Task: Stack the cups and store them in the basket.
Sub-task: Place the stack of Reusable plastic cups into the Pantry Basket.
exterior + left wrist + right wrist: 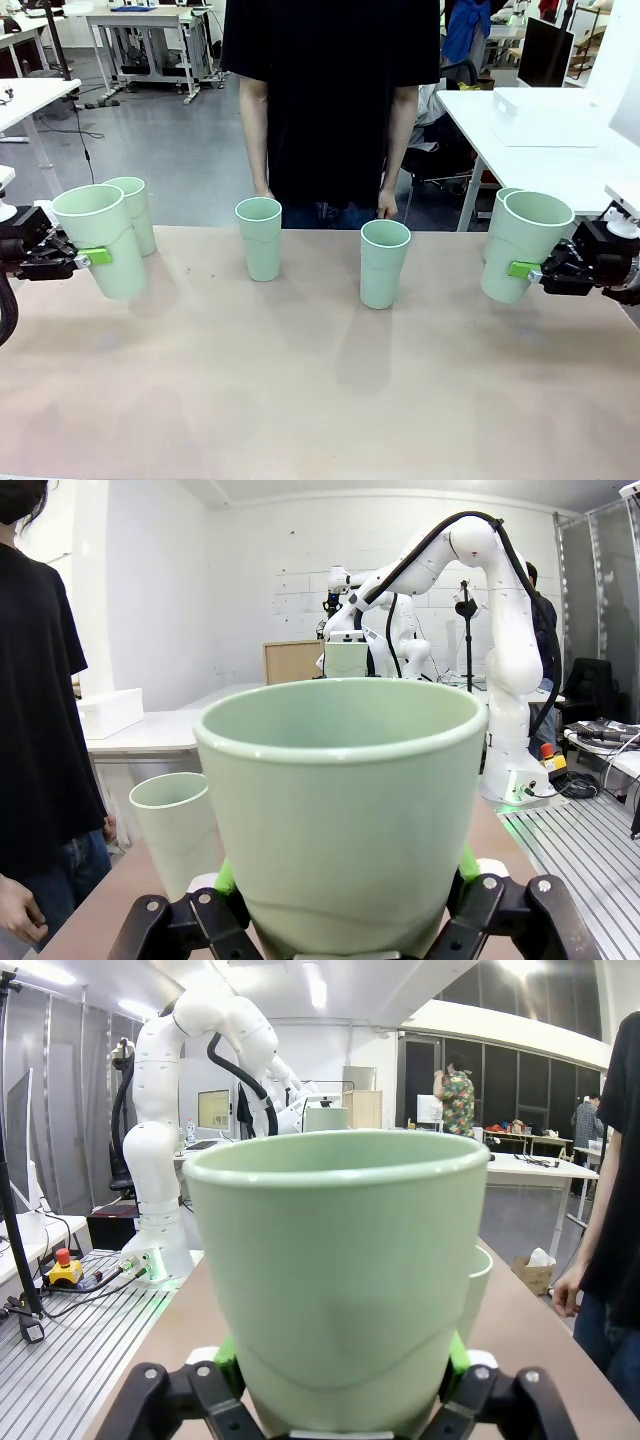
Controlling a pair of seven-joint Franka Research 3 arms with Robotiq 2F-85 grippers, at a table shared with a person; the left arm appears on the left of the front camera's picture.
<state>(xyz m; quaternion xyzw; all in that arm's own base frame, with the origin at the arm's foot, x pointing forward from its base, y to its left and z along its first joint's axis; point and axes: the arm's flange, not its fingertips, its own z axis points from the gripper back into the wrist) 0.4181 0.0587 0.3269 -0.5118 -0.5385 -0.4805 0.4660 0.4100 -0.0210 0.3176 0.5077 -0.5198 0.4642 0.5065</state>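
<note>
Several pale mint-green cups are on the table. At the far left my left gripper (92, 257) is shut on one cup (100, 240), which tilts slightly. In the left wrist view that cup (340, 800) sits between the green pads (225, 878). A second cup (135, 212) stands just behind it. My right gripper (523, 269) is shut on another tilted cup (522, 245) at the far right, seen close in the right wrist view (335, 1270). One more cup (499, 215) stands behind that. Two cups (260, 238) (384, 262) stand upright mid-table. The basket is out of view.
A person in a black shirt (330, 90) stands at the far edge, hands (387, 208) hanging by the table. The near half of the wooden table (320, 400) is bare. A white table (545, 130) stands behind on the right.
</note>
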